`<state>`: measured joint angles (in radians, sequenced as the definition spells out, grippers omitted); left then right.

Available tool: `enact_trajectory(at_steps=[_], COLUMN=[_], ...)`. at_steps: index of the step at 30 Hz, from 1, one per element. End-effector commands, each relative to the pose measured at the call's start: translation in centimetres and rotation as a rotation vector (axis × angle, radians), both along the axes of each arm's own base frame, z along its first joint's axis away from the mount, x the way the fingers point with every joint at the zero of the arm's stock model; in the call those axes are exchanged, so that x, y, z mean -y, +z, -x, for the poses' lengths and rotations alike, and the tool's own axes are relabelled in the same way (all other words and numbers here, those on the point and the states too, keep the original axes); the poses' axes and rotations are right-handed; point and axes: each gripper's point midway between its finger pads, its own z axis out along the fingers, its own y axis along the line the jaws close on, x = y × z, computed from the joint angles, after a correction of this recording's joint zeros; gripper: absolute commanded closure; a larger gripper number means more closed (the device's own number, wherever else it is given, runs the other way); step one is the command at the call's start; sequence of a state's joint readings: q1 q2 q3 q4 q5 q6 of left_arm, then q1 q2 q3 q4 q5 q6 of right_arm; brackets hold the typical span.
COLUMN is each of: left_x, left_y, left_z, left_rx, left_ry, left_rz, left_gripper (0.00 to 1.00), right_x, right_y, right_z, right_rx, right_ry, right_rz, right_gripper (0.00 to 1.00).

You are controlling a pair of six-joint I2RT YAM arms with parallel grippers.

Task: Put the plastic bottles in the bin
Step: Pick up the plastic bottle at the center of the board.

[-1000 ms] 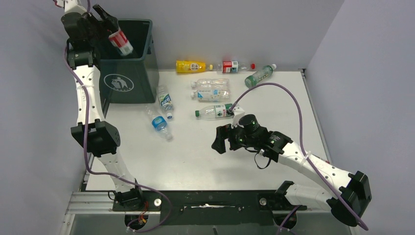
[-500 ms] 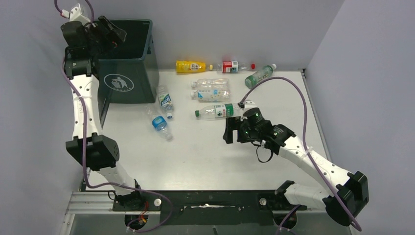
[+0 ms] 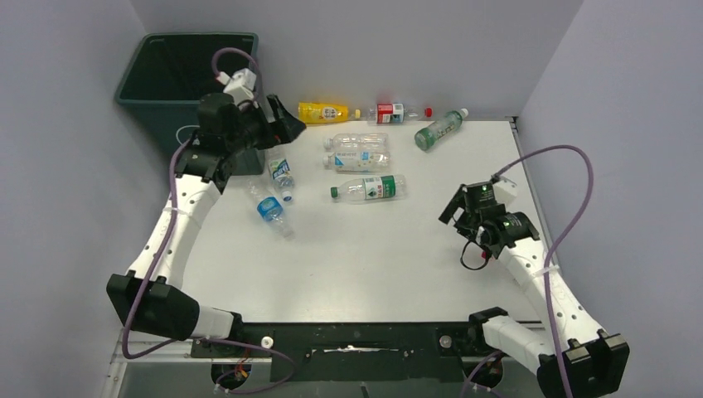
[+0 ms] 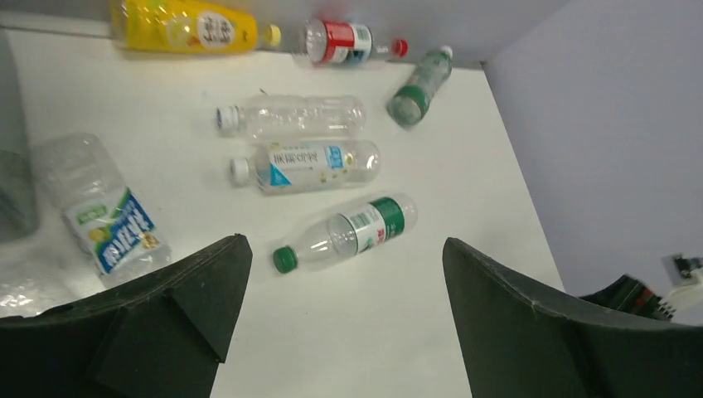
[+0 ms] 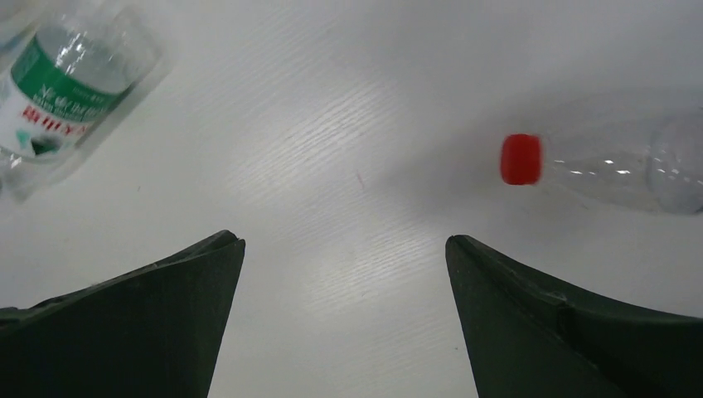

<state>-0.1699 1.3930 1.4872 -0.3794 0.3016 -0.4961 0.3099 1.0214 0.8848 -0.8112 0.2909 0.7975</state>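
The dark green bin (image 3: 199,36) stands at the back left. My left gripper (image 3: 282,124) is open and empty, just right of the bin, above two blue-labelled bottles (image 3: 280,172) (image 3: 269,207). In the left wrist view the open left gripper (image 4: 344,249) looks down on a green-capped bottle (image 4: 348,232), two clear bottles (image 4: 294,116) (image 4: 307,164), a yellow bottle (image 4: 191,25), a red-labelled bottle (image 4: 340,41) and a green bottle (image 4: 419,87). My right gripper (image 3: 452,207) is open and empty, right of the green-capped bottle (image 3: 366,189). Its wrist view (image 5: 344,245) shows a green-labelled bottle (image 5: 66,83) and a red-capped bottle (image 5: 613,162).
The bottles lie across the back half of the white table (image 3: 348,265). Grey walls close in the back and both sides. The bin's wall (image 4: 12,182) shows at the left edge of the left wrist view.
My left gripper held a red-and-white labelled bottle over the bin; the bottle is gone and the arm has swung down to the right. My right arm has drawn back to the right.
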Motion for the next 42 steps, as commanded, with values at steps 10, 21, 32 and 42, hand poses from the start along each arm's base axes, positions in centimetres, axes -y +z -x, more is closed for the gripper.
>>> enact_trajectory(at_steps=[10, 21, 32, 42], left_x=[7.8, 8.4, 9.6, 10.6], left_y=[-4.0, -5.8, -7.6, -8.8], left_z=[4.5, 5.5, 5.4, 5.3], left_rx=[-0.013, -0.044, -0.090, -0.126], left_ry=[-0.189, -0.237, -0.268, -0.289], left_rz=[0.026, 0.032, 0.026, -0.001], left_gripper=[0.13, 0.13, 0.13, 0.12], right_x=[11.5, 18.0, 22.3, 23.9], right_y=[0.7, -0.2, -3.5, -7.5], right_z=[4.1, 6.1, 8.0, 8.4], right_rx=[-0.058, -0.105, -0.171, -0.236], right_ry=[-0.868, -1.147, -1.257, -1.313], right_rz=[0.146, 0.161, 0.120, 0.063], right_gripper=[0.02, 0.02, 0.02, 0.02])
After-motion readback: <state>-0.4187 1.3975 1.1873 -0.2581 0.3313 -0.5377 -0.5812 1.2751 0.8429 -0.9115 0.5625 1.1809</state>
